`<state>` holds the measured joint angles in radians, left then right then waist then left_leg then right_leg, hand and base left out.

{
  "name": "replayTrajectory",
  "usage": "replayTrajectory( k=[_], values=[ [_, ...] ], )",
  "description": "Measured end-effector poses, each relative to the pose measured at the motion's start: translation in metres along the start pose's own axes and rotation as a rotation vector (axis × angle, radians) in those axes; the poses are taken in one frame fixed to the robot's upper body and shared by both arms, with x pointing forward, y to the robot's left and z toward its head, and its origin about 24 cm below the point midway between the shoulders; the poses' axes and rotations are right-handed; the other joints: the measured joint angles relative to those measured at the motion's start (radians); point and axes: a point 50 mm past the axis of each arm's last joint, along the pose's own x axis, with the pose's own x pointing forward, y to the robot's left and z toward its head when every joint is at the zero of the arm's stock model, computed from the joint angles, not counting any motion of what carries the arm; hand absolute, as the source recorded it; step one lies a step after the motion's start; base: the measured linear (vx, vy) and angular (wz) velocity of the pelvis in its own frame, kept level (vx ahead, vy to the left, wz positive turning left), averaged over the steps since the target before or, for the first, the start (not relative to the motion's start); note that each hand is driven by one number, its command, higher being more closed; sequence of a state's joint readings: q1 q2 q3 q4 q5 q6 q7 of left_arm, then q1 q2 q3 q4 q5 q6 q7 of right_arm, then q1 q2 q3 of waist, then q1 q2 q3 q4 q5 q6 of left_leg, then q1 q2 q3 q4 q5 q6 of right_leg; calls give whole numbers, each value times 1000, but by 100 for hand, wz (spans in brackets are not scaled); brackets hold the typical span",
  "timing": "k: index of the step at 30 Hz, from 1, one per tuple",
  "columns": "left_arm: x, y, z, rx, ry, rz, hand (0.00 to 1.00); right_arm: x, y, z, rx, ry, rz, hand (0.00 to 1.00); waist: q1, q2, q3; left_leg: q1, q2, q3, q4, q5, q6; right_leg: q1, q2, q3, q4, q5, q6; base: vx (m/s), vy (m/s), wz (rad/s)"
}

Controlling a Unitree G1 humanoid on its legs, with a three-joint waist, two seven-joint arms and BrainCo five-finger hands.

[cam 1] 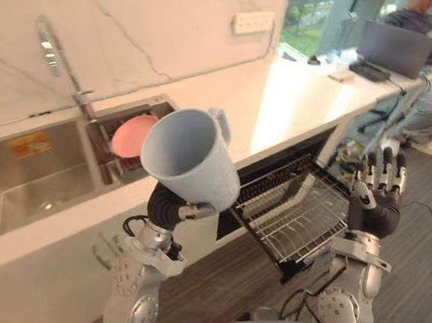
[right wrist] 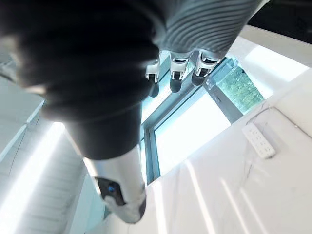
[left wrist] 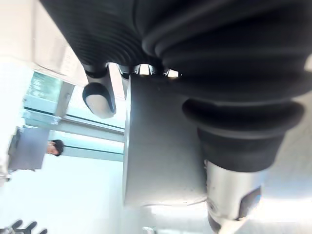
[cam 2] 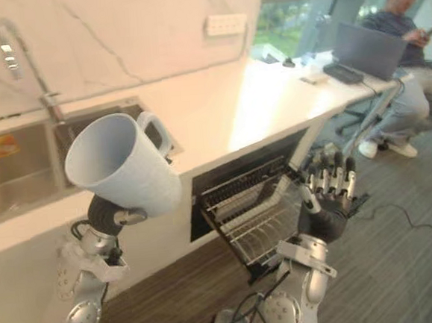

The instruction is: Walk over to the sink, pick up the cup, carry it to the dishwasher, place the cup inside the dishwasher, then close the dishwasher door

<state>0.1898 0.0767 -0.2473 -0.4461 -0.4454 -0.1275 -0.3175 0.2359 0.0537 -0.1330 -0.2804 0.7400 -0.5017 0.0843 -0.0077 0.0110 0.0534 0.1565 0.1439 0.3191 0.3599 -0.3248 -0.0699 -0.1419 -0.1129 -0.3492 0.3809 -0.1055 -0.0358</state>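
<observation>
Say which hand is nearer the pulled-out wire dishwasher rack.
Right. The open right hand is beside the wire rack, on its right; the left hand, gripping the pale blue cup, is off to its left.

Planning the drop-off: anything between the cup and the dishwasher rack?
Nothing visible. The left hand holds the cup beside the pulled-out rack, which looks bare; the open right hand is raised at its other side.
</observation>
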Motion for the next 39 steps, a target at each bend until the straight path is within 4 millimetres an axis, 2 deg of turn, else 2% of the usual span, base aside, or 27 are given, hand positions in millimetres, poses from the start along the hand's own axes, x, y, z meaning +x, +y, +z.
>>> replayTrajectory(
  k=[3,4,5,8,10,12,13,14,15,16,17,18,19,21,24,30,33,39],
  values=[
    [2,-2,-3,3,7,7,100,13,5,-11,20,19,23,0,8,47,3,4,-10,-44,-126,20,11,28,70,48,-102,35,23,5,-56,-69],
    [2,-1,-3,3,8,9,100,14,6,-14,25,31,18,0,9,53,-1,5,-9,-45,-133,23,12,33,78,59,-118,42,25,5,13,-42],
    [3,-1,-2,7,1,13,100,14,6,-15,17,36,11,0,6,57,-4,-1,-7,-44,-138,24,14,44,87,60,-160,59,33,36,31,-13],
    [4,5,1,26,-1,36,100,19,8,-18,-12,75,27,0,8,37,16,-28,-13,-47,-83,35,22,88,93,62,-279,120,50,28,55,-3],
    [4,7,1,33,2,47,100,23,11,-20,-45,104,73,0,8,33,35,-65,-16,-52,39,35,22,136,82,61,-327,138,61,6,68,7],
    [4,8,1,34,3,50,100,27,13,-20,-64,132,129,0,6,41,46,-110,-25,-81,182,45,23,194,62,74,-380,156,66,-30,88,5],
    [4,8,1,37,7,47,100,29,15,-21,-63,149,146,0,23,16,57,-143,-36,-95,208,7,66,212,26,92,-403,164,75,-98,42,-12],
    [4,8,1,36,5,45,100,32,16,-20,-62,144,153,0,29,12,59,-152,-41,-98,174,-12,79,210,9,98,-404,167,80,-208,-69,-28],
    [5,6,0,30,5,40,100,38,17,-18,-66,132,166,0,28,10,60,-164,-37,-108,76,-8,73,202,-18,109,-412,173,90,-286,-104,-25],
    [5,4,-2,25,6,40,100,42,19,-17,-73,133,189,0,21,19,56,-183,-21,-131,-38,31,57,196,-32,115,-431,185,111,-306,-82,-19],
    [6,3,-3,31,9,40,100,42,20,-18,-73,142,198,0,15,24,55,-193,-11,-133,-83,86,26,197,-36,116,-445,195,126,-217,57,-19],
    [7,2,-6,39,18,51,100,42,20,-19,-84,170,218,0,7,28,53,-185,-26,-117,-108,167,4,200,-54,119,-469,211,145,-97,199,-14],
    [7,2,-5,60,22,58,100,42,22,-21,-79,184,232,0,-5,10,54,-188,-53,-97,-124,170,20,191,-84,115,-469,214,140,-30,239,-13],
    [11,5,-2,121,19,80,100,43,31,-23,-60,202,273,0,3,-21,58,-191,-75,-67,-122,170,35,169,-109,119,-462,237,152,15,158,-27],
    [15,16,4,218,14,145,100,51,51,-20,-8,182,368,0,1,-27,56,-187,-84,-50,-121,168,39,163,-114,90,-462,263,163,27,28,-19],
    [22,29,14,334,-14,249,100,53,77,-9,69,132,470,0,-11,-20,52,-177,-82,-47,-150,169,37,155,-105,59,-461,263,165,13,-36,-6],
    [30,33,19,411,-39,296,100,47,88,-16,103,161,532,0,-18,-14,46,-172,-82,-41,-156,170,37,155,-106,57,-461,263,164,-28,-16,-8],
    [47,45,16,562,-46,438,100,40,133,-30,209,223,712,0,-20,-13,33,-172,-80,-22,-170,183,32,136,-100,63,-462,265,163,-22,-19,-7]
  ],
)
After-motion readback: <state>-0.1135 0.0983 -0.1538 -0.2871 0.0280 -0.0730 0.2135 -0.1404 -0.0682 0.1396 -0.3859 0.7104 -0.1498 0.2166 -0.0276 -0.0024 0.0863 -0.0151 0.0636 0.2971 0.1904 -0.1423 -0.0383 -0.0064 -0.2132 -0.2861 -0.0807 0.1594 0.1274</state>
